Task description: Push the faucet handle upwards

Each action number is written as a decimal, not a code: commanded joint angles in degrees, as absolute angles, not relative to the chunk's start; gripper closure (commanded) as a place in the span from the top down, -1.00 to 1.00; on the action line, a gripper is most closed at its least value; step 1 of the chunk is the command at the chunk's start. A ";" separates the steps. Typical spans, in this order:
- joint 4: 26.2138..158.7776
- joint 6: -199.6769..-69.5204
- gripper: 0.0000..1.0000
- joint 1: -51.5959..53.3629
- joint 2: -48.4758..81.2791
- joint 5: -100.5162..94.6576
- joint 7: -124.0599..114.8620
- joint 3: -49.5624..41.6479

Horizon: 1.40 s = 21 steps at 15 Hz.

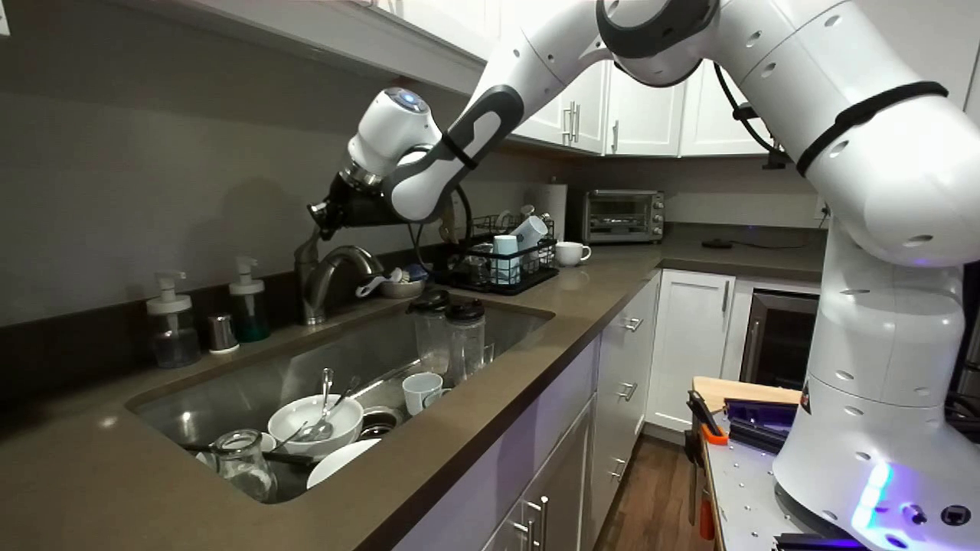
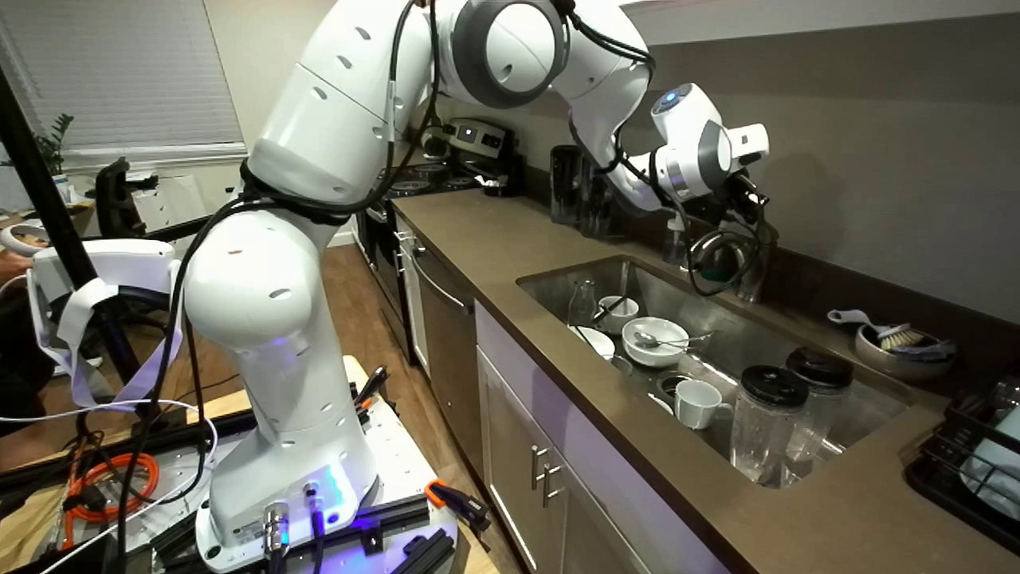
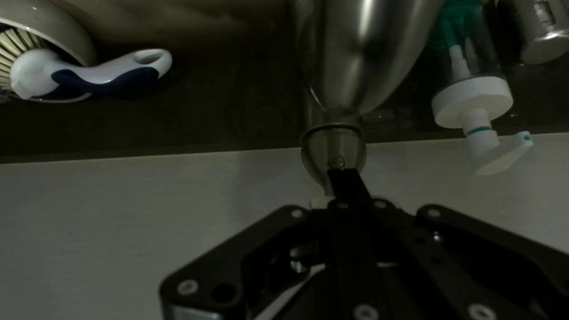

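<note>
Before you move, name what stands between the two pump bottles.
A small metal cylinder stands between the greyish bottle and the green bottle; an exterior view shows it.

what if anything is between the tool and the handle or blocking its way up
Nothing visible between them: in the wrist view, the shut tool overlaps the handle, though contact is unclear. Upwards, in an exterior view, only the tool shows at the handle's top; it might block.

Thin silvery metal faucet handle (image 1: 309, 245)
Slanting upward from the top of the arched steel faucet (image 1: 312, 292), partly hidden.
</note>
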State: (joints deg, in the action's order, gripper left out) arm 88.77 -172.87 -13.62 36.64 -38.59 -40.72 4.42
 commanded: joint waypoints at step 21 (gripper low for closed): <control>84.37 -180.41 -0.93 -5.35 38.07 -39.28 -44.33 -7.90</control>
State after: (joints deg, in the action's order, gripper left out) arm 87.22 -178.08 -6.96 38.05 -38.67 -42.21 -4.97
